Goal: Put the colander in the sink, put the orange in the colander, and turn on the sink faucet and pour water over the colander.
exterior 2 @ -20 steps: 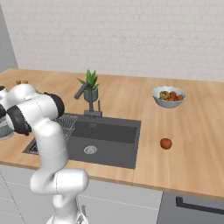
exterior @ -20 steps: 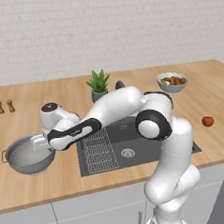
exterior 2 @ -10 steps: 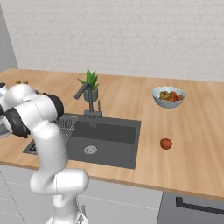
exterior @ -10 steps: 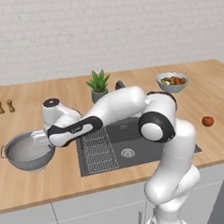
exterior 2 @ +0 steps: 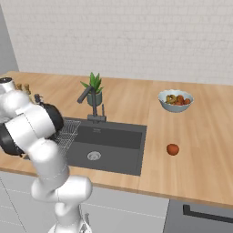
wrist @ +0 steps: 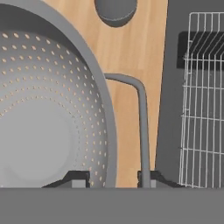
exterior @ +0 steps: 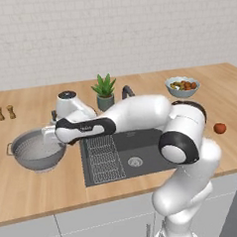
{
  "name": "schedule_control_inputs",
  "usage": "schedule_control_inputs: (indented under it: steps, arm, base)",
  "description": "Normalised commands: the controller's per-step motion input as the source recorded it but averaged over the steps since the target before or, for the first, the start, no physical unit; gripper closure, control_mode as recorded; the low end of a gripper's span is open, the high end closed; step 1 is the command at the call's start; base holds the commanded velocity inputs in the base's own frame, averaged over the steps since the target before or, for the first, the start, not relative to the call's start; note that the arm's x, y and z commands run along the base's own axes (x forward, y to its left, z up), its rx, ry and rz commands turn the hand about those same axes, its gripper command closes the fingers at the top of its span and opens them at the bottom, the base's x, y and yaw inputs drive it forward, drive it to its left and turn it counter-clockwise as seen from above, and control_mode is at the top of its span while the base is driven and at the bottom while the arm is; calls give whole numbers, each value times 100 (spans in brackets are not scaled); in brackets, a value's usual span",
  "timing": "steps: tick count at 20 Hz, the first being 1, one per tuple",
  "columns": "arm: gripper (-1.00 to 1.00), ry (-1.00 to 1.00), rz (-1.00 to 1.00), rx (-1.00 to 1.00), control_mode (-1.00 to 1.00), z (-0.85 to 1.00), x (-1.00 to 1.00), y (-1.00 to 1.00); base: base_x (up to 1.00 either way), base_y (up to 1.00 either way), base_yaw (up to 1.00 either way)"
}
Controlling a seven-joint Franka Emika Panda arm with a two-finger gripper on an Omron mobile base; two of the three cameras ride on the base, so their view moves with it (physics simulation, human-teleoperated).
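Note:
The grey perforated colander is held above the counter left of the sink, seen close in the hand view. My gripper is at its right rim by the loop handle. One fingertip sits inside the bowl and the other outside, shut across the rim. The orange lies on the counter right of the sink, also in the right base view. The dark faucet stands behind the basin.
A wire rack covers the sink's left part, next to the drain. A potted plant and a fruit bowl stand at the back. Two small shakers are far left. A grey round object stands beyond the colander.
The colander and my gripper have shifted together slightly up and to the right, toward the sink. The orange has not moved.

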Motion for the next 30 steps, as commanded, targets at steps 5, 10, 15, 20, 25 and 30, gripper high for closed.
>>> schedule_control_inputs:
  steps: [5, 10, 15, 20, 25, 30]
  arm:
    - [100, 0, -2, 0, -100, 20, -57, -97]
    - [100, 1, -3, 0, -100, 9, -60, -100]
    - [100, 0, -6, 0, -100, 0, -49, -100]
    - [100, 0, -5, 0, -100, 4, -17, -100]
    - [100, 1, -10, 0, -100, 21, 5, -100]
    - [100, 3, -9, 0, -100, 22, 17, -100]
  base:
    - [0, 0, 0]
    - [0, 0, 0]
    - [0, 0, 0]
    - [0, 0, 0]
    - [0, 0, 0]
    - [0, 0, 0]
